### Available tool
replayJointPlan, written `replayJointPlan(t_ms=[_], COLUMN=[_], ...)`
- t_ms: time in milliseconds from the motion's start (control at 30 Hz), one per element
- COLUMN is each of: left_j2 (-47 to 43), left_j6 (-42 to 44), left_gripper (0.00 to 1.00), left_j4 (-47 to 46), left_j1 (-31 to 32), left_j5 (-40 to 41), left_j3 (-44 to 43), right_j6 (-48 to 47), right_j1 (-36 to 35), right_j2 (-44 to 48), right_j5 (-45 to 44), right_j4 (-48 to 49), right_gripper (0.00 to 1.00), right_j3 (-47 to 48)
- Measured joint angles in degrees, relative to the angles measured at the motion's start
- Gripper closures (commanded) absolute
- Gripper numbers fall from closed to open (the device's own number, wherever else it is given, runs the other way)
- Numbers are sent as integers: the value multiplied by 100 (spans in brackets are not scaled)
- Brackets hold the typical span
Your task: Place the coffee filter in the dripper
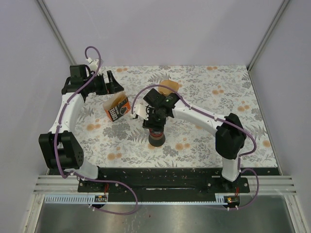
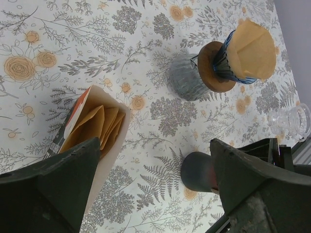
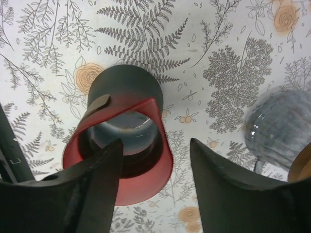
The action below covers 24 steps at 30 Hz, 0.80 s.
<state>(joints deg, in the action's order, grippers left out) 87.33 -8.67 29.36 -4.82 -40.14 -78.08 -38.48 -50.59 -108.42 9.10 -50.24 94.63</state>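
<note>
A: While hanging above the far left of the worktop [image 1: 214, 97], gaping wide and gripping nothing: the left fingers [image 2: 53, 194]. Just beneath them, an open box [image 2: 114, 141], mouth turned toward the wrist camera, brown paper filters [image 2: 95, 126] fanned inside.

B: And the right fingers [image 3: 233, 194]?

A: Near the middle of the worktop, pointing down over the red-rimmed cup [image 3: 146, 179]. Parted narrower than its rim, one over the mouth, one outside it, clamped on nothing. Cannot tell whether brushing the red wall or just clear of it.

B: Under the red rim?

A: Seated on a dark cup [image 3: 126, 85], right of the box and nearer than it. Glass glinting down the throat.

B: Any filter outside the box?

A: Yes, a lone filter [image 2: 252, 48], standing as a tan cone in a blue-striped holder [image 2: 224, 60]. Below that, a wooden collar [image 2: 209, 70], then a grey ribbed pot [image 2: 184, 77]. All stacked farther back than the red-rimmed cup, apart from both pairs of fingers. Off to one side in the left wrist view, a clear glass piece [image 2: 291, 121], partly cut off by the frame edge.
</note>
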Motion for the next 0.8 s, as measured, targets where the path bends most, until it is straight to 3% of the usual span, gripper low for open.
replayJointPlan(t_ms=[67,200,400,533,733,800], left_j2=[0,2,2,2,4,4], left_j6=[-2,-28,-42,-55,-107,-131], left_gripper=[2,2,2,2,2,2], left_j4=[-46,-79,-94,-111,-168,-208], left_j1=[0,-2,-4,-4,-4,-4], left_j5=[-2,-7,-55,-105,-221,-273], left_j3=[26,87,98,98,98,98], right_j6=[66,529,2218,3585,5600,6033], right_j1=[0,2,455,1650,4509,5134], right_j2=[-42,20,1224,2562,3919,4179], right_j5=[-15,-247,-981,-1585,-2234,-2369], right_j4=[-2,164,951,1405,1213,1084], right_gripper=[25,1,1,0,1,1], right_j3=[50,232,-24,-621,-1989,-2551])
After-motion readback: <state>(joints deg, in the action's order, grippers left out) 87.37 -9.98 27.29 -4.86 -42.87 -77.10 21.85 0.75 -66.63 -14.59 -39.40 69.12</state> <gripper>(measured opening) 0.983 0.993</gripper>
